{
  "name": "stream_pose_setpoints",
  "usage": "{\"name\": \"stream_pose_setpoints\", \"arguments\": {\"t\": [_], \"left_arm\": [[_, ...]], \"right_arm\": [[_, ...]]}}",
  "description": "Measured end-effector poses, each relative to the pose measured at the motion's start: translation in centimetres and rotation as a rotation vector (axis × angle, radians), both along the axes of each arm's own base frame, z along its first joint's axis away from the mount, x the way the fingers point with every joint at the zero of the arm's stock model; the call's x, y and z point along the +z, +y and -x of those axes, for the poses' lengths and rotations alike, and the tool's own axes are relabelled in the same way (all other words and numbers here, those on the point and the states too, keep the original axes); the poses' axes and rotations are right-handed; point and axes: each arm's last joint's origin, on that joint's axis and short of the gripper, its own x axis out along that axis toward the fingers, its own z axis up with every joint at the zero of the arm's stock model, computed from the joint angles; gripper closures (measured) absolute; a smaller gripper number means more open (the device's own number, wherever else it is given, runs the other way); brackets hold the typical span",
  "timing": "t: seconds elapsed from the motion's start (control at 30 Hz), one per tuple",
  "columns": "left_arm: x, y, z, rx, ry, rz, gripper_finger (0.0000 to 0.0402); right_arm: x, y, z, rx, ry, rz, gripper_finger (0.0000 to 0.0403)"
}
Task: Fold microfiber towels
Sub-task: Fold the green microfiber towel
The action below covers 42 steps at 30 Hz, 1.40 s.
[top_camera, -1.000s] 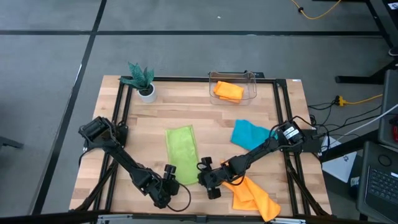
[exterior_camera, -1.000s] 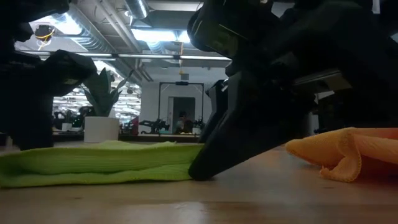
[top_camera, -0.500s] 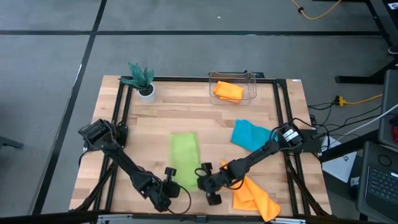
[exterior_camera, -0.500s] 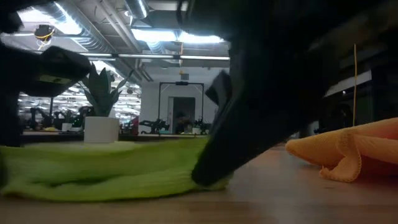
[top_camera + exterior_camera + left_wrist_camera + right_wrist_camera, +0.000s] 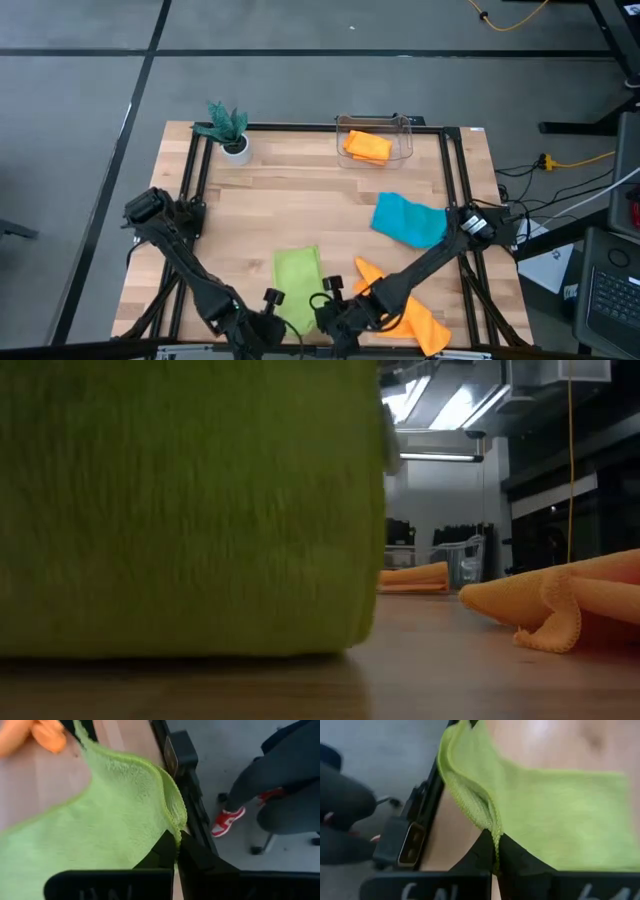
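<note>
I've got both claws, left (image 5: 176, 851) and right (image 5: 495, 851), clamped on the green towel (image 5: 298, 278) at the worktop's (image 5: 300, 195) near edge; no writing is legible.

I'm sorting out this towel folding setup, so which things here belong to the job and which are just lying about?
Part of the job:
- green towel, pinched by the left gripper and right gripper
- teal towel
- loose orange towel
- orange towel in the bin

Lying about:
- clear bin
- potted plant
</note>
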Motion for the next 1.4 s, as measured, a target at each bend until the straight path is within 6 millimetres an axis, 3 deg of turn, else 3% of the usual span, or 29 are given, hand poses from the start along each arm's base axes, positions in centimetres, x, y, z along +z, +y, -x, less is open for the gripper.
{"name": "stream_pose_setpoints", "arguments": {"t": [0.1,0.2,0.57,1.0,1.23,1.4], "left_arm": [[1.4,0.0,0.2,0.021,-0.002,-0.061,0.0401],[1.3,0.7,0.6,0.045,0.029,-0.164,0.0401],[0.4,5.0,-0.2,0.155,0.171,-0.422,0.0401],[-5.2,9.4,-0.1,0.222,0.325,-0.513,0.0402],[-6.4,9.7,-0.1,0.177,0.308,-0.516,0.0399],[-6.5,10.2,-0.6,0.192,0.294,-0.52,0.0377]], "right_arm": [[0.8,0.2,0.2,-0.016,-0.038,0.059,0.0397],[0.6,-0.2,0.1,-0.038,-0.048,0.126,0.0397],[-0.9,-5.0,-2.4,-0.194,-0.021,0.325,0.0397],[-5.7,-9.3,-5.4,-0.251,0.102,0.413,0.0397],[-6.7,-10.2,-5.9,-0.296,0.128,0.387,0.039],[-6.8,-10.2,-5.9,-0.304,0.129,0.377,0.0388]]}}
